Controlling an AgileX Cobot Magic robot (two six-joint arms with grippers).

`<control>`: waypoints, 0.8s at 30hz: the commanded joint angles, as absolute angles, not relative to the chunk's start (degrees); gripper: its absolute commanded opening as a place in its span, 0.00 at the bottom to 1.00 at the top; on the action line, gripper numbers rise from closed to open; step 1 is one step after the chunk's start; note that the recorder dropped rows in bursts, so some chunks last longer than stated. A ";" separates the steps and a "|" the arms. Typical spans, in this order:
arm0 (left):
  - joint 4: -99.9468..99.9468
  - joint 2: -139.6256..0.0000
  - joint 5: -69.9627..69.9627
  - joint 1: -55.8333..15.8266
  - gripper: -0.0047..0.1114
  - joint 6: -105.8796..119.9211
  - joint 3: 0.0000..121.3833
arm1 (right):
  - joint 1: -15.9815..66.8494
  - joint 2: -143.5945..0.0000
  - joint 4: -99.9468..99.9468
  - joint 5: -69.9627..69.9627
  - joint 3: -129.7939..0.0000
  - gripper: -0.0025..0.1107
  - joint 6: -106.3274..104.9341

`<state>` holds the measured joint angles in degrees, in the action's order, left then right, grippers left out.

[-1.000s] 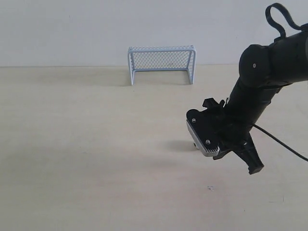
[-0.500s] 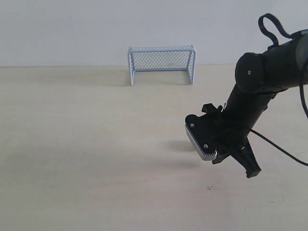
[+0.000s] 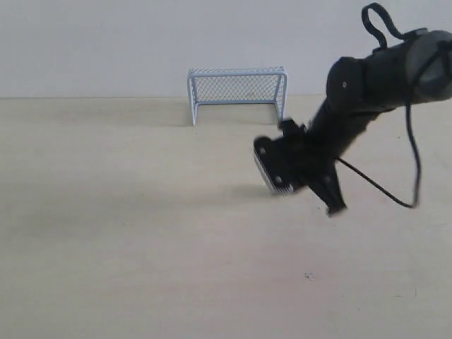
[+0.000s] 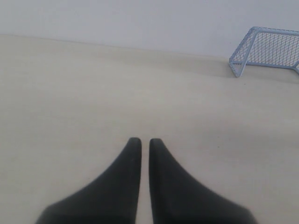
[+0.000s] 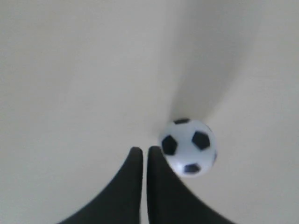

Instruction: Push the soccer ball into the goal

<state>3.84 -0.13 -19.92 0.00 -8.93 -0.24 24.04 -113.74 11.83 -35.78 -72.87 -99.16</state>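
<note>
The soccer ball (image 5: 189, 147), white with black pentagons, rests on the pale table and touches the outer side of one finger of my right gripper (image 5: 144, 149), which is shut with nothing between its fingers. In the exterior view the ball is hidden behind the right arm, and the right gripper (image 3: 334, 207) points down at the table in front of the goal and slightly to its right. The goal (image 3: 236, 88), a pale blue frame with mesh, stands at the table's far edge by the wall. My left gripper (image 4: 145, 140) is shut and empty, well above bare table, with the goal (image 4: 268, 49) far off.
A black cable (image 3: 378, 187) trails from the right arm across the table. The right wrist's silver-faced camera block (image 3: 272, 173) hangs on the arm's left side. A white wall (image 3: 106, 42) backs the table.
The right arm has swung forward, towards the goal, and shows motion blur now. The goal has not moved.
</note>
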 commanded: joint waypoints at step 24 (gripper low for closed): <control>3.58 0.00 -19.48 0.11 0.09 -9.47 0.00 | 24.51 -87.45 17.38 -21.71 -50.58 0.02 -76.23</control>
<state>3.84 -0.13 -19.92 0.00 -8.93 -0.24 24.52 -92.05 17.25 -21.20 -54.40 -80.71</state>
